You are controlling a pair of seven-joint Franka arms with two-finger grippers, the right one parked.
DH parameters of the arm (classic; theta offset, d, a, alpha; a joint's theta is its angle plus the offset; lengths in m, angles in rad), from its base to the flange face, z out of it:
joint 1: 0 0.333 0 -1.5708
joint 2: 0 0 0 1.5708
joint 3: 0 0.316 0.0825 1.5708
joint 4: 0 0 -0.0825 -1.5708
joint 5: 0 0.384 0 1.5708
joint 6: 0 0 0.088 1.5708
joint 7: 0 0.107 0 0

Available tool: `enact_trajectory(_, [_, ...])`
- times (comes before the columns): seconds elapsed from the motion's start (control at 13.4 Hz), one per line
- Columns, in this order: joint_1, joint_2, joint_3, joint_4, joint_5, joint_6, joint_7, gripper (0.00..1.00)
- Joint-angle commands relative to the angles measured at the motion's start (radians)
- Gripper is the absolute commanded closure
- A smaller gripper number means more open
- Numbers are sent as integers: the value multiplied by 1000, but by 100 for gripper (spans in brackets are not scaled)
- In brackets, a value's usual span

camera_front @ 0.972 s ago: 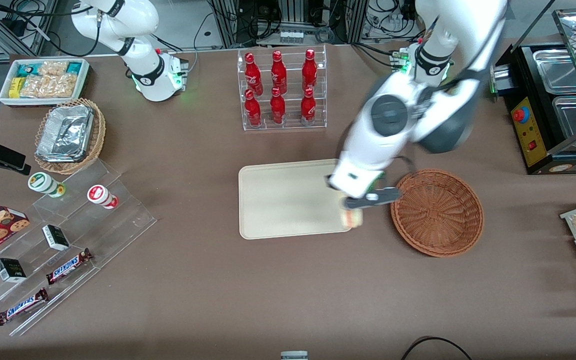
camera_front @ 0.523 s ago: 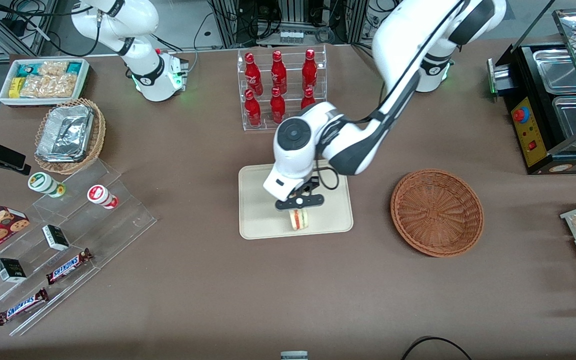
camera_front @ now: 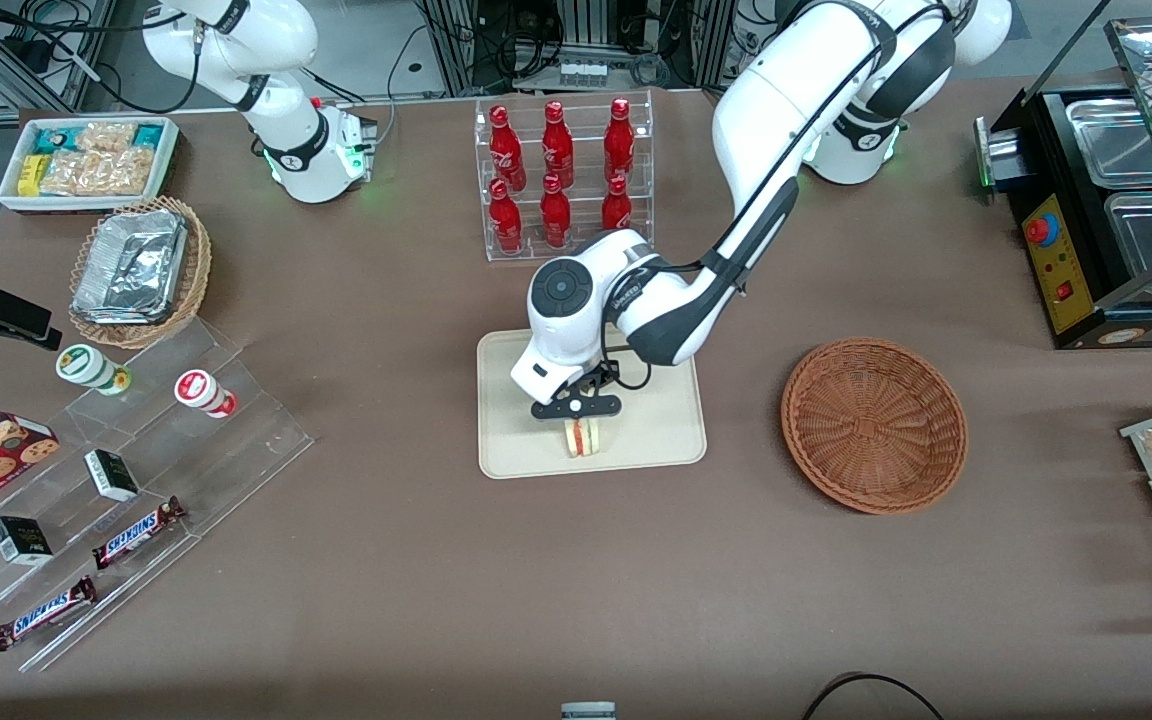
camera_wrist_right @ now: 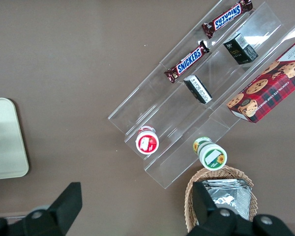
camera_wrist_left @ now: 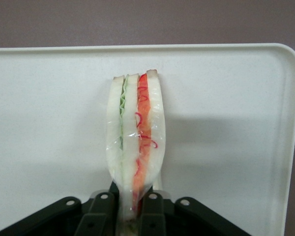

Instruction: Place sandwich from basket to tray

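My left gripper [camera_front: 578, 418] hangs over the cream tray [camera_front: 516, 440], about over its middle. It is shut on the sandwich [camera_front: 582, 438], a wrapped wedge of white bread with green and red-orange filling. In the left wrist view the sandwich [camera_wrist_left: 136, 132] stands on edge between the black fingers [camera_wrist_left: 102, 211], pinched at its narrow end, with the tray [camera_wrist_left: 226, 108] right under it. I cannot tell whether it touches the tray. The reddish-brown wicker basket [camera_front: 874, 424] sits beside the tray toward the working arm's end, with nothing in it.
A clear rack of red bottles [camera_front: 561, 178] stands farther from the front camera than the tray. A tan basket of foil containers [camera_front: 140, 270], a white snack box [camera_front: 88, 160] and a clear stepped stand with candy bars [camera_front: 116, 470] lie toward the parked arm's end. A black appliance [camera_front: 1096, 210] flanks the basket.
The arm has carried the sandwich from the tray's edge beside the basket across to over the tray, then shifted a little farther along and lower. The grip stayed shut on it.
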Motion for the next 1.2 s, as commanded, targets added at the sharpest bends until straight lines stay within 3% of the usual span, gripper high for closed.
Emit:
enact_trajectory(0.0, [-15,-3,11,29,19,-21,-16,0])
enact_trajectory(0.37, [26,-198,11,30,-19,-183,-22,0])
enact_trajectory(0.52, [114,-320,12,30,-70,-272,-54,0])
enact_trajectory(0.82, [282,-485,8,29,-76,-502,-27,0])
enact_trajectory(1.12, [422,-581,11,11,-125,-634,217,0])
